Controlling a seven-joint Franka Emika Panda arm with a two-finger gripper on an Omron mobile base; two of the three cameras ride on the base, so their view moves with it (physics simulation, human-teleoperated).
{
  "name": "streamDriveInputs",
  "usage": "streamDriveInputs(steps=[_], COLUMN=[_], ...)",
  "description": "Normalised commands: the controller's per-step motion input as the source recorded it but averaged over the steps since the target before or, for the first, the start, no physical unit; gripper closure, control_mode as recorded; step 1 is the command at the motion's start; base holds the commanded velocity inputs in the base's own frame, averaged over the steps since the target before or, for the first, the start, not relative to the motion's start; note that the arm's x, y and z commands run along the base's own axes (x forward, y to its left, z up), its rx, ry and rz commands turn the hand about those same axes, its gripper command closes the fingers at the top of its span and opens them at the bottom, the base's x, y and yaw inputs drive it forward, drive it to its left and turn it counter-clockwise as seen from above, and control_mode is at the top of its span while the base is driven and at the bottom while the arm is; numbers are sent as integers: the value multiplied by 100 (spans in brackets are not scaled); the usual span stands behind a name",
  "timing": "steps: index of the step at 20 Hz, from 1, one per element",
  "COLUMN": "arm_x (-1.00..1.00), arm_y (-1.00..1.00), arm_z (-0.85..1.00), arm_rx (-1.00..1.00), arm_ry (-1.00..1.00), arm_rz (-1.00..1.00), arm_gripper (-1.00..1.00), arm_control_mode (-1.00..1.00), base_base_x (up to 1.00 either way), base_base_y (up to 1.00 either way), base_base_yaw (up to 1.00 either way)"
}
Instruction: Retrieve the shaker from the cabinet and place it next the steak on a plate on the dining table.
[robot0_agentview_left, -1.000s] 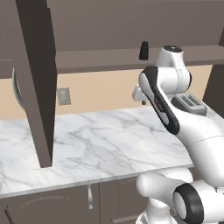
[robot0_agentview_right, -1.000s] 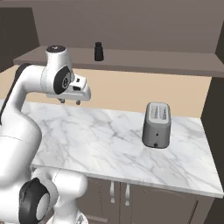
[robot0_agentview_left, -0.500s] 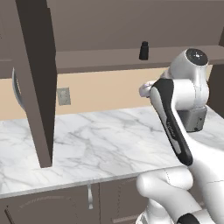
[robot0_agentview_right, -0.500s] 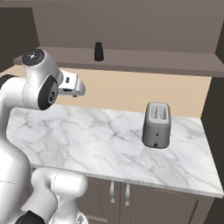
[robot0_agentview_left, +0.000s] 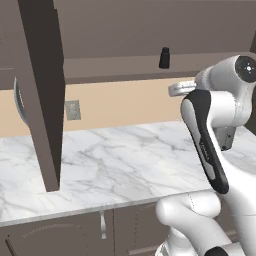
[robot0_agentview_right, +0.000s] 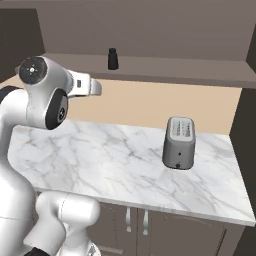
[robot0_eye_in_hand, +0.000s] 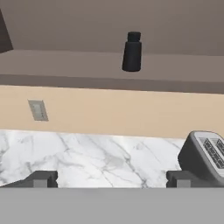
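Up comes the arm, its gripper (robot0_eye_in_hand: 109, 179) raised and levelled toward the shelf, fingers spread wide and empty to take the shaker (robot0_eye_in_hand: 132, 51), which stands upright mid-shelf in the cabinet (robot0_eye_in_hand: 65, 65), near its front edge.

Black shaker (robot0_eye_in_hand: 131, 51), grey-brown cabinet (robot0_agentview_left: 40, 90), grey-veined white counter (robot0_agentview_right: 110, 160), seemingly silver-grey toaster (robot0_agentview_right: 179, 142).
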Motion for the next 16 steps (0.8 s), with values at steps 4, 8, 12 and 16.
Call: streamDriveInputs(steps=[4, 8, 12, 16], arm_x=[0, 2, 15, 27], arm_y=[-24, -15, -5, -1], arm_z=[58, 42, 31, 12], arm_rx=[0, 0, 0, 0], arm_ry=[-12, -14, -15, -6], arm_rz=[0, 0, 0, 0], arm_gripper=[-100, -100, -100, -100], arm_control_mode=[-100, -100, -100, -100], base_base_x=[0, 0, 0, 0], base_base_y=[0, 0, 0, 0], base_base_yaw=[0, 0, 0, 0])
